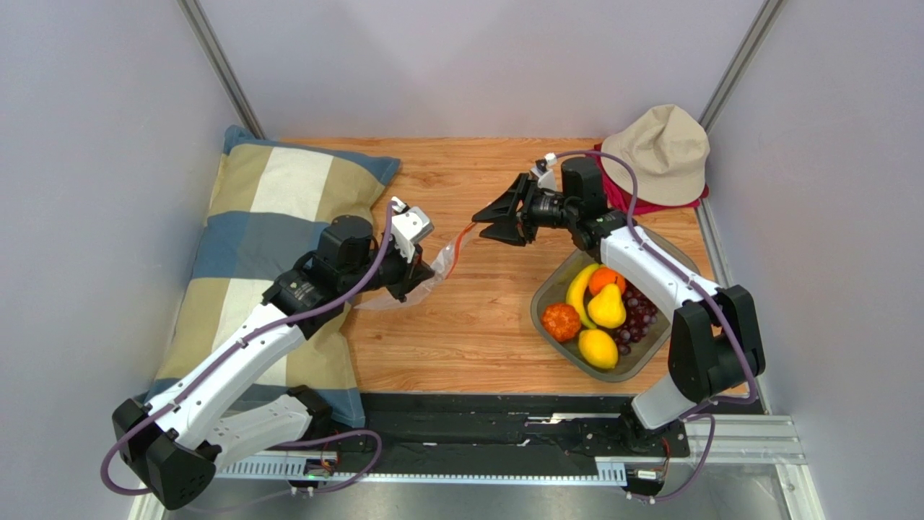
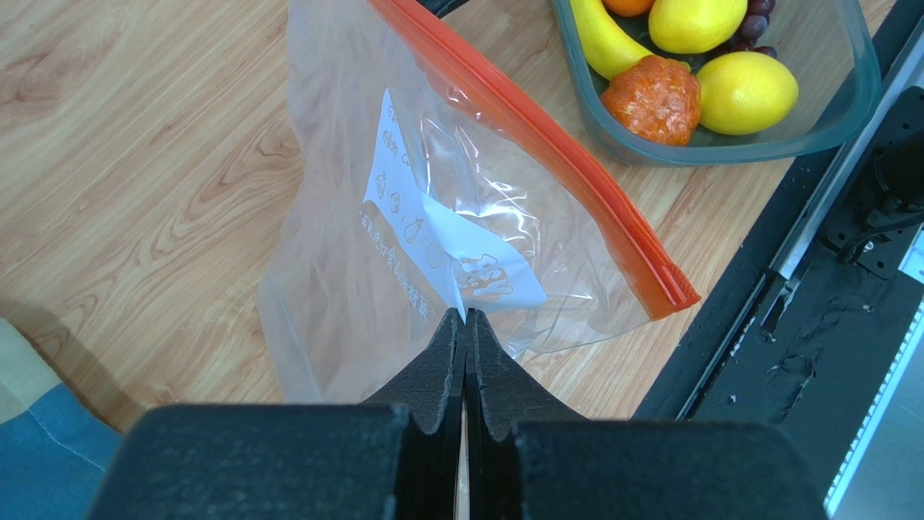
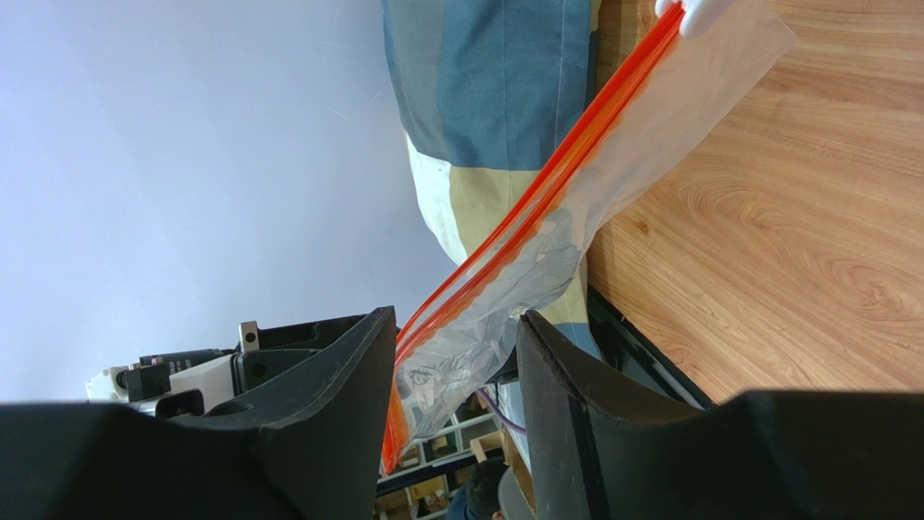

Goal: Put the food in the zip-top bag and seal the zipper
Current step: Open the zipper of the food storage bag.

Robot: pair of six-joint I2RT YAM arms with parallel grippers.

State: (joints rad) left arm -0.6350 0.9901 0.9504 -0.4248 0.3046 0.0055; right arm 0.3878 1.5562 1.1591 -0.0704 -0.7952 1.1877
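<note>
- The left gripper [image 2: 466, 322] has its jaws pressed fully together, pinching a fold of the zip-top bag [image 2: 336, 271] at lower centre of its wrist view, just beneath the white label [image 2: 456, 244].
- The right gripper [image 3: 456, 325] has its jaws wide apart, straddling the zipper [image 3: 526, 217] at bottom centre. I cannot tell whether either pad touches it.
- The bag hangs between the two arms over the wooden table [image 1: 477, 336], at the centre of the top view. The white slider [image 3: 694, 13] is at the upper right of the right wrist view.
- Handling: the film looks thin, limp, crinkly and likely slippery, and it sags where unsupported. The orange-red strip seems the stiffest part, so it is the best place to grip.
- The food [image 1: 606, 309] lies in the grey tray [image 1: 651, 363] at the right of the top view, with none in the bag. The pieces are probably light, hard and prone to roll.
- The label's print is too faint to read, and no brand shows.
</note>
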